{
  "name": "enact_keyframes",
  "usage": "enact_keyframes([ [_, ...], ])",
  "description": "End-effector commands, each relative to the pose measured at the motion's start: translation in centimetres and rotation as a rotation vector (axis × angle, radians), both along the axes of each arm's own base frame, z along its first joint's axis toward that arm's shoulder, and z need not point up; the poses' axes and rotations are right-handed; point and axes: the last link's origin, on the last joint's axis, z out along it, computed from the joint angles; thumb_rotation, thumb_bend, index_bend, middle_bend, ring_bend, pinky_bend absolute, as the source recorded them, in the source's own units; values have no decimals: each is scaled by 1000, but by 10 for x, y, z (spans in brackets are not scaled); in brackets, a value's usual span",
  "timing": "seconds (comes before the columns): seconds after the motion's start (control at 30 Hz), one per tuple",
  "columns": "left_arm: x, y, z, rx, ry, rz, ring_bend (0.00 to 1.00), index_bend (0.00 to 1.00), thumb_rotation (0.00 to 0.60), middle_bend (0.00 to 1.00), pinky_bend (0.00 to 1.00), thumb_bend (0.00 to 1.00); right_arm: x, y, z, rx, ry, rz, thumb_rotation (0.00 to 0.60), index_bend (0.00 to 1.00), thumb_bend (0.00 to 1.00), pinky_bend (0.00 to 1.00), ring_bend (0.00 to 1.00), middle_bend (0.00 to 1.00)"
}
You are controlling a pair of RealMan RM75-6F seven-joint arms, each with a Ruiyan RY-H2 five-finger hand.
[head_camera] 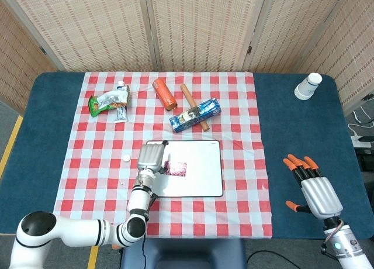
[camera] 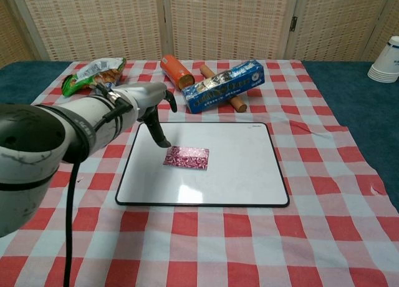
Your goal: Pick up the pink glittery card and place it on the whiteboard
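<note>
While my right hand (head_camera: 312, 190) hovers over the bare blue table edge with its orange-tipped fingers spread and nothing in them, the work sits to the other side. Pink glittery card (camera: 186, 156) lies flat on the whiteboard (camera: 243, 175), left of centre, free of any grip. My left hand (camera: 146, 106) hangs above the board's far-left part, just beside the card, not touching it; dark fingers curved downward and apart, holding nothing. Whiteboard rests on the red-checked cloth (camera: 324, 237). Small white disc (head_camera: 125, 158) on the cloth left of the board. Beyond the board: blue box (camera: 223, 85) lying across a wooden roller (camera: 232, 102), print on it too small to read; orange can (camera: 174, 70) on its side; green snack bag (camera: 93, 72) over a tube (head_camera: 121, 112), lettering illegible. Far right corner: stack of white cups (head_camera: 307, 86).
</note>
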Motion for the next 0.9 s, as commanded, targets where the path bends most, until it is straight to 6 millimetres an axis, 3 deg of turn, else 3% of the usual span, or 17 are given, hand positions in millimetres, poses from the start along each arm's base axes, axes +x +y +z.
enact_keyframes([
  [0.03,-19,7,13,41,23,25,1000,307,600,979,985,284,0,0,-1,0,2,2,600,0,46,0,0,7],
  [0.07,-41,13,23,75,62,57,1000,314,600,980,985,290,3,0,-2,0,4,21,600,0,46,0,0,7],
  [0.1,-49,14,25,78,77,55,1000,321,600,981,985,293,5,0,-3,-1,6,35,600,0,46,0,0,7],
  [0.27,-73,14,25,67,101,59,1000,374,600,990,985,306,5,1,-6,0,11,44,600,0,46,0,0,7],
  [0.9,-114,25,25,43,166,119,1000,396,600,997,991,307,7,-1,-10,8,26,41,600,0,46,1,0,7],
])
